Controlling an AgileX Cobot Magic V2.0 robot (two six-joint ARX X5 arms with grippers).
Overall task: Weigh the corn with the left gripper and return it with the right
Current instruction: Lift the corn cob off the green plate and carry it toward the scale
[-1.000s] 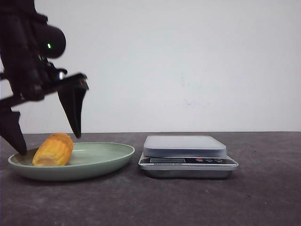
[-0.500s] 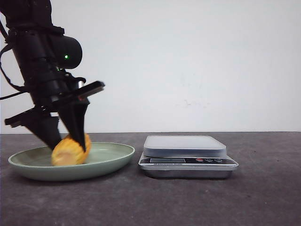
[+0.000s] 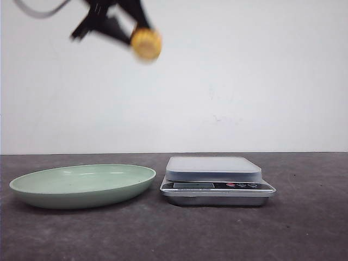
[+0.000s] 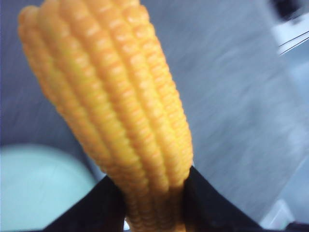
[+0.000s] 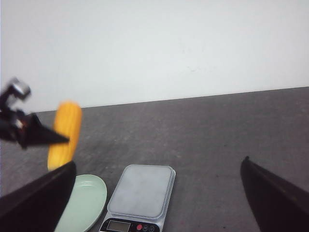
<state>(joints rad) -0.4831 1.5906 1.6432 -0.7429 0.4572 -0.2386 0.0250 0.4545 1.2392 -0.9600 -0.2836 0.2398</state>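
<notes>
We see the corn (image 4: 120,111) as a short, stubby cob of bright yellow-orange kernels set in tidy lengthwise rows, glossy in the left wrist view and slightly blurred at the edges. In the front view it shows only its rounded, paler end (image 3: 146,43), held high above the table, up near the top of the picture and above the right part of the plate. The left gripper (image 4: 154,203) is clamped on the corn, its two dark fingers (image 4: 91,208) pressing the cob from either side near its middle, so that the cob juts out on both sides of the fingertips. From the right wrist view we see the corn (image 5: 65,134) hanging in the air with the dark left gripper (image 5: 29,133) reaching in from the side. The right gripper (image 5: 159,193) has its fingers spread wide apart, with nothing between them. The pale green plate (image 3: 81,187) sits on the dark grey table (image 3: 174,234) with no food in it that we can see. Just beside it stands the silver kitchen scale (image 3: 216,180), its flat grey platform bare; its display is too small for us to read.
</notes>
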